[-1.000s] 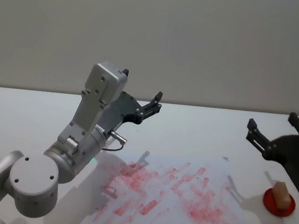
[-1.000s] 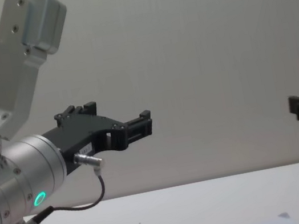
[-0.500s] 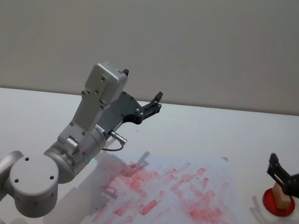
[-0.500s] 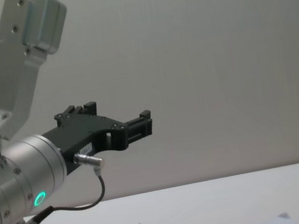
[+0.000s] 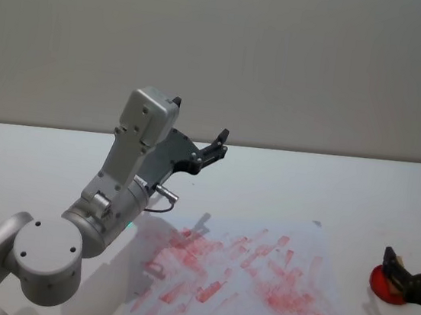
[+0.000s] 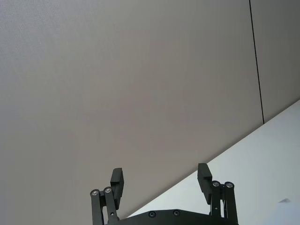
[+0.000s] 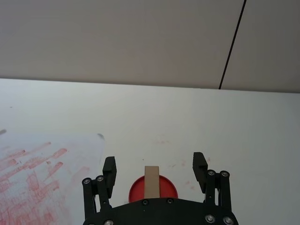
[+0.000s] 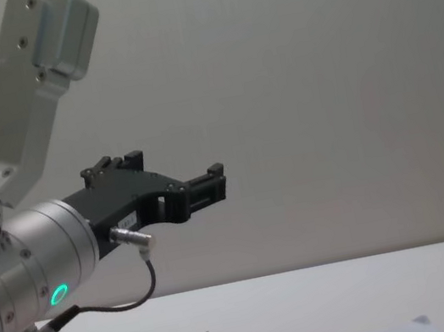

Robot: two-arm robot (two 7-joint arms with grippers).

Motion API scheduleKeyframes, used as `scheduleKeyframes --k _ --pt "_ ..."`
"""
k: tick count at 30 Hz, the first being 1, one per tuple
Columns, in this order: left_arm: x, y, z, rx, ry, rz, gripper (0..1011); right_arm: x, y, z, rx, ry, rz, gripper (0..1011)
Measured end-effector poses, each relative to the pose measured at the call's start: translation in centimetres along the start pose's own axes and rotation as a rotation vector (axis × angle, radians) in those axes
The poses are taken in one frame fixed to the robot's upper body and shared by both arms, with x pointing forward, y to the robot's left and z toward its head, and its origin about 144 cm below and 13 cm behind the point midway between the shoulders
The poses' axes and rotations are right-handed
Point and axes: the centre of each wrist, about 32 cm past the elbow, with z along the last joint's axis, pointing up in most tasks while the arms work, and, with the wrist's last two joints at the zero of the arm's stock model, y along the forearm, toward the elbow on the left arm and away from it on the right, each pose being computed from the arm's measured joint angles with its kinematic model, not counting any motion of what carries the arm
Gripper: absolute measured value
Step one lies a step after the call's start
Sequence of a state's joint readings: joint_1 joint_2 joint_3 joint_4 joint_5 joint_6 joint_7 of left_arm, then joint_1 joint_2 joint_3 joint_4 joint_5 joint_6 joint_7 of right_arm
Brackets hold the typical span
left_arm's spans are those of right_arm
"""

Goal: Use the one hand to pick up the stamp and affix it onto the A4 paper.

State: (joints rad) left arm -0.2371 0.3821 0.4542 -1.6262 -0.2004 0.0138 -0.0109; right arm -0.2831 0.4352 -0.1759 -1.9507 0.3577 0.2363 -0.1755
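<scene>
Wooden stamp (image 7: 151, 180) stood upright on its red ink pad (image 7: 168, 191) off to the right of the A4 paper (image 5: 256, 286), and my right pincer (image 7: 154, 164) had its fingers spread wide on either side, not touching it. My worry was a lopsided close: one finger arriving first could tip the block or drag the pad across the surface (image 7: 234, 131). Up high, my left pincer (image 6: 160, 171) sat parked, fingers apart.

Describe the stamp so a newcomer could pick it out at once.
On the white table, look just past the right edge of the red-smeared A4 paper, where the open right gripper hovers. A small round red pad lies there, and the stamp is the pale wooden block standing upright on it: the only tan, upright thing on the table.
</scene>
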Motion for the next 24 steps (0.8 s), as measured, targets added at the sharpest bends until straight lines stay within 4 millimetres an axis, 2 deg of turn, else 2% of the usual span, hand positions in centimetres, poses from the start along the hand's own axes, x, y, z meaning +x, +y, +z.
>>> scheduleKeyframes --k 24 --pt "0.0 0.0 0.0 0.0 0.0 0.0 1001 0.0 1.7 -1.3 -0.161 -0.007 -0.002 1001"
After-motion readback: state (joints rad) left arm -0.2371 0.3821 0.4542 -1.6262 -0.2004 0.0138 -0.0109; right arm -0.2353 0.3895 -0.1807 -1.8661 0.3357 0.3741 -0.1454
